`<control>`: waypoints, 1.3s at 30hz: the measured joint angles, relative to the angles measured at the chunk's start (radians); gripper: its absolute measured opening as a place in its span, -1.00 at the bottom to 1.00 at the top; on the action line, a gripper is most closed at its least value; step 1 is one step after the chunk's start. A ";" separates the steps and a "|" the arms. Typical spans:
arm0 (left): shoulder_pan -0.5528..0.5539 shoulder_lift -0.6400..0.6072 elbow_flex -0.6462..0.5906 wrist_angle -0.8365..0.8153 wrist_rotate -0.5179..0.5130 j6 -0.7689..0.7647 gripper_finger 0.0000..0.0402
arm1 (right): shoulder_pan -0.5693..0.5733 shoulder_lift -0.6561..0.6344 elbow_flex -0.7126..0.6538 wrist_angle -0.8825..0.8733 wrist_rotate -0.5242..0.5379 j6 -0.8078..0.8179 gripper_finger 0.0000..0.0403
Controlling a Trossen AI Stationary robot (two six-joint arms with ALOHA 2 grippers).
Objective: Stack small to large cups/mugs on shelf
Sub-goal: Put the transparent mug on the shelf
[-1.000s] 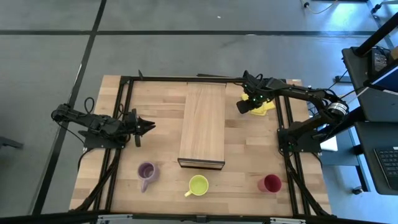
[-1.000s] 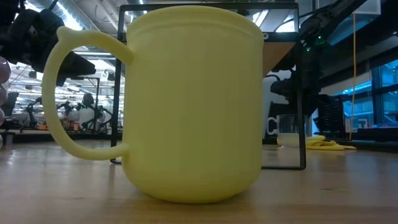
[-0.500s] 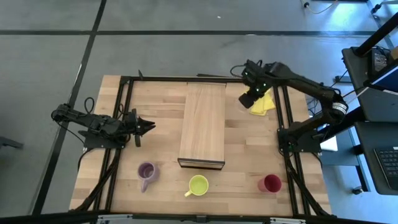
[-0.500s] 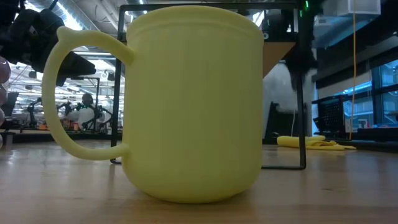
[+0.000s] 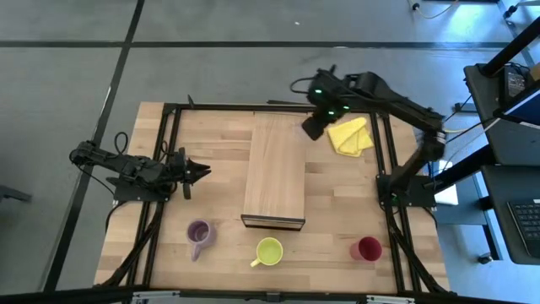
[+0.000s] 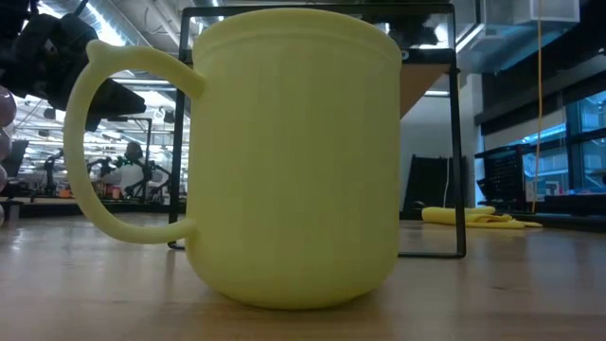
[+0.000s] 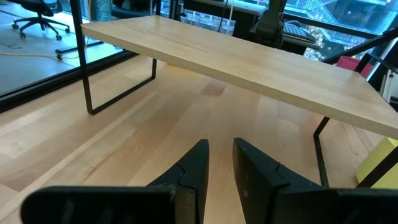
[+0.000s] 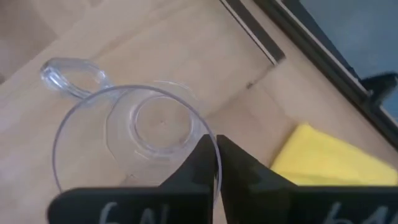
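The pale plank table (image 5: 219, 143) carries the long light-wood shelf (image 5: 276, 169) on thin dark metal legs, with a crumpled yellow cloth (image 5: 350, 135) beside it. Along the near edge stand a smooth yellow-green mug (image 5: 269, 251), a purple mug (image 5: 199, 233) and a red cup (image 5: 368, 248), none bearing readable writing. The right gripper (image 8: 214, 155) pinches the rim of the clear glass cup (image 8: 134, 134) over the shelf's far end; the left gripper (image 7: 219, 163) idles at the table's left, fingers slightly apart.

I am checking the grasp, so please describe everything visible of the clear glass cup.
The clear glass cup is transparent, round, with a thin rim, a flat base and a loop handle on one side. It looks like glass or clear plastic, empty and upright. The right pincer is shut on its rim and holds it near the far end of the shelf, beside the yellow cloth.
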 joint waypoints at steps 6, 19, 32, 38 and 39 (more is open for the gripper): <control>0.000 0.000 0.000 0.000 0.000 0.000 -0.66 | -0.019 0.235 0.269 -0.090 0.025 -0.080 -0.94; 0.000 0.000 0.000 -0.002 0.000 0.000 -0.66 | -0.085 0.417 0.370 -0.143 0.009 -0.185 -0.94; 0.000 0.000 0.000 -0.002 0.000 0.000 -0.66 | -0.070 0.407 0.400 -0.027 -0.015 -0.184 -0.94; 0.000 0.000 0.000 -0.002 0.000 0.000 -0.66 | -0.070 0.411 0.400 0.001 -0.016 -0.184 -0.90; 0.000 0.000 0.000 -0.002 0.000 0.000 -0.66 | -0.070 0.411 0.400 0.004 -0.016 -0.184 -0.88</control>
